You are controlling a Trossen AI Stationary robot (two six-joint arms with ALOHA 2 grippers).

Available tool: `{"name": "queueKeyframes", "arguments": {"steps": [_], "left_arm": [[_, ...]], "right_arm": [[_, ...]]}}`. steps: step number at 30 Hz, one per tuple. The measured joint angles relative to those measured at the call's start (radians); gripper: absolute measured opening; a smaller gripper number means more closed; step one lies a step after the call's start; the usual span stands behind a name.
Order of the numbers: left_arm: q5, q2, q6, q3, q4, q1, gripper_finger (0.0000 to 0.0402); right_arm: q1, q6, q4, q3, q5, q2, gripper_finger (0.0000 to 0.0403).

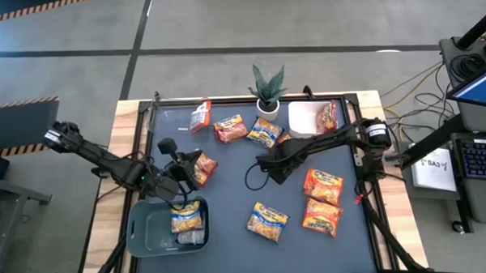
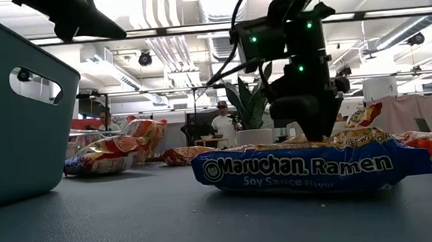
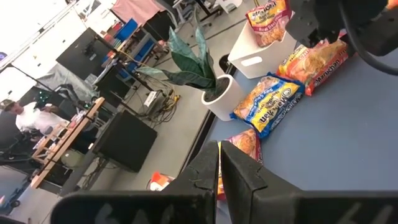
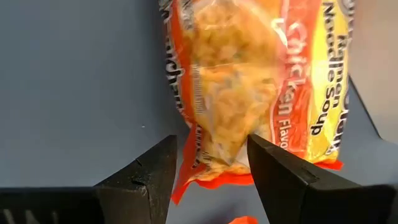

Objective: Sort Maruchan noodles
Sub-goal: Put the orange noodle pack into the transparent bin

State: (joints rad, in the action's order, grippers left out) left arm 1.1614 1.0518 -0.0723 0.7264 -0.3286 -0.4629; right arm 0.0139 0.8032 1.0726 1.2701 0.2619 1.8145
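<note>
Right gripper [image 4: 211, 146] first: jaws apart, straddling the lower end of the orange chicken packet [image 4: 249, 74], one finger just clear of its edge, the other over the wrapper, nothing clamped yet. In the high view that gripper [image 1: 268, 166] sits at centre frame on the dark mat.

To do this well, I'd say bite onto the noodle block, not just the crimped seam, which would likely slip out. Then lift straight up.

Moving outward, the soy packet [image 1: 267, 221] lies below centre and two orange packets [image 1: 323, 185] to the right, all apart from the grasp. The white bin [image 1: 301, 128], upper right, already holds one packet. The plant [image 1: 267, 87] stands just beside it, the thing to steer around, by my reckoning.

Left gripper [image 1: 187, 167] waits clenched at centre left, beside a red packet [image 1: 205, 164], above the teal bin [image 1: 141, 233].
</note>
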Motion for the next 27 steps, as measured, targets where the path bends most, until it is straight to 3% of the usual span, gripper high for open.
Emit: {"name": "queueKeyframes", "arguments": {"steps": [3, 7, 11, 15, 20, 27], "left_arm": [[0.000, 0.006, 0.014, 0.000, 0.010, 0.000, 0.0000], [-0.004, 0.017, 0.034, 0.000, 0.064, 0.000, 0.0000], [-0.123, 0.021, 0.032, 0.000, 0.141, 0.000, 0.0000], [-0.214, 0.023, 0.031, 0.000, 0.212, -0.001, 0.0000], [-0.230, 0.052, 0.030, 0.000, 0.279, 0.000, 0.0000], [-0.245, 0.152, 0.046, 0.010, 0.322, 0.000, 0.0000]], "right_arm": [[0.000, 0.000, -0.004, 0.000, 0.000, 0.009, 0.0155], [0.000, -0.002, -0.005, 0.000, 0.000, 0.013, 0.0085], [-0.005, -0.030, -0.013, 0.002, 0.001, 0.009, 0.0018], [-0.037, -0.102, -0.112, 0.043, -0.022, 0.009, 0.0010], [-0.097, -0.237, -0.506, 0.077, -0.172, 0.008, 0.0009], [-0.108, -0.257, -0.572, 0.125, -0.104, 0.007, 0.0027]]}}
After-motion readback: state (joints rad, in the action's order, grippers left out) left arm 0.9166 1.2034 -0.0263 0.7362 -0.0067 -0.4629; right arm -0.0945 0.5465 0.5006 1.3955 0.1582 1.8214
